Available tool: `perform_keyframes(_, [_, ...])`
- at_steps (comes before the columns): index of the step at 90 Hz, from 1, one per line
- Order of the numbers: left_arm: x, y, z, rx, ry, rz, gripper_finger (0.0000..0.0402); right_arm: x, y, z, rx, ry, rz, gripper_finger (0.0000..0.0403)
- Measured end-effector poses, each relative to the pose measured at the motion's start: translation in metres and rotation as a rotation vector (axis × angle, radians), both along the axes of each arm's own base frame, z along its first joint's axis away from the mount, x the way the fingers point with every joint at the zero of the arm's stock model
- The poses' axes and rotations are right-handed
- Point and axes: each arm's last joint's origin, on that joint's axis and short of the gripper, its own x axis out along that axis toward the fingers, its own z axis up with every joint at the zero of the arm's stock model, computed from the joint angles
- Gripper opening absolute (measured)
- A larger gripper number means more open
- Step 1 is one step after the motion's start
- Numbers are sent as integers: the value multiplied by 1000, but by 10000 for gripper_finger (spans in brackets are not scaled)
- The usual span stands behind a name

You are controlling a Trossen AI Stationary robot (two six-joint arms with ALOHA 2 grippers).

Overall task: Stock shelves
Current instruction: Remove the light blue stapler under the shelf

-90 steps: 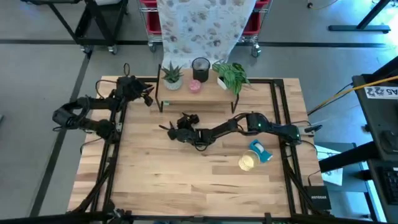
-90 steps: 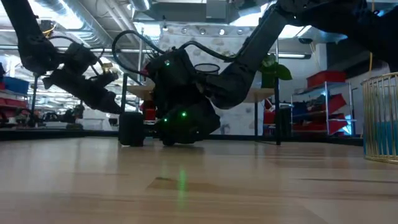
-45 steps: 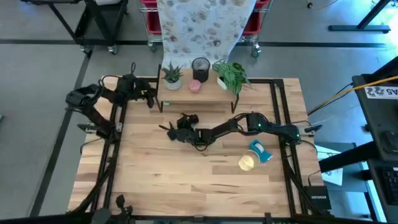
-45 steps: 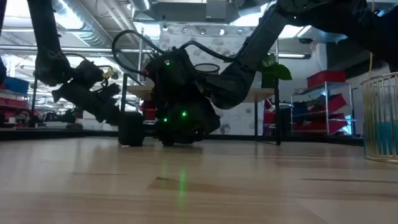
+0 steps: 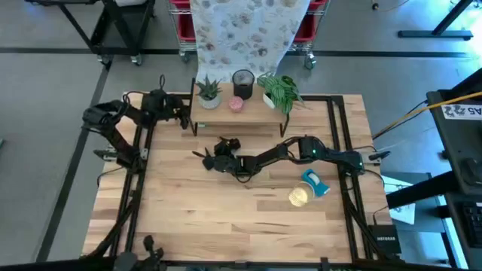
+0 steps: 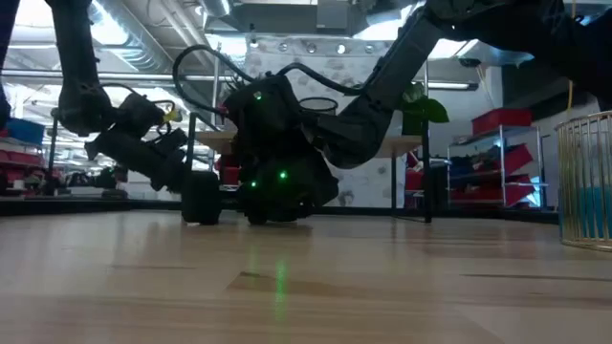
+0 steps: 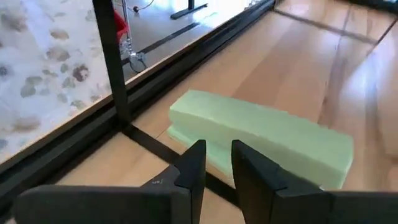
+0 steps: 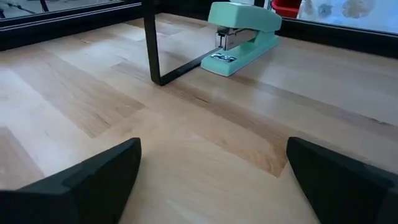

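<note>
The shelves (image 5: 252, 111) stand at the table's far edge, a light plank on thin black legs (image 8: 151, 43). A mint-green stapler (image 7: 261, 140) lies on the table under the plank, also seen in the right wrist view (image 8: 242, 31). My left gripper (image 7: 219, 165) is at the shelves' left end (image 5: 183, 119), low, pointing at the stapler, its fingers nearly together with nothing between them. My right gripper (image 8: 214, 180) is wide open, low over the table's middle (image 5: 211, 156), facing the shelves.
On the plank stand a succulent (image 5: 208, 92), a black cup (image 5: 242, 79), a pink thing (image 5: 236, 104) and a leafy plant (image 5: 280, 90). A blue and yellow item (image 5: 309, 188) lies toward the table's right. Black rails (image 5: 335, 135) run along the tabletop.
My left gripper has come down toward the table and moved right toward the shelves' left end, its arm folding up behind it. My right arm has kept still.
</note>
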Motion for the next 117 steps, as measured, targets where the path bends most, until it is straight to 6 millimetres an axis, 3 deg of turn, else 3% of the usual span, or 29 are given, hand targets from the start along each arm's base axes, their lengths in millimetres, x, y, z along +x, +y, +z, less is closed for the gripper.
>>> perform_keyframes(32, [15,0,1,-104,22,1,60,0,0,0,-2,1,0,388])
perform_keyframes(90, [39,-16,-1,-58,81,-118,60,0,0,1,-56,44,13,388])
perform_keyframes(117, [31,-18,2,-69,168,-39,60,2,-27,2,-54,64,33,388])
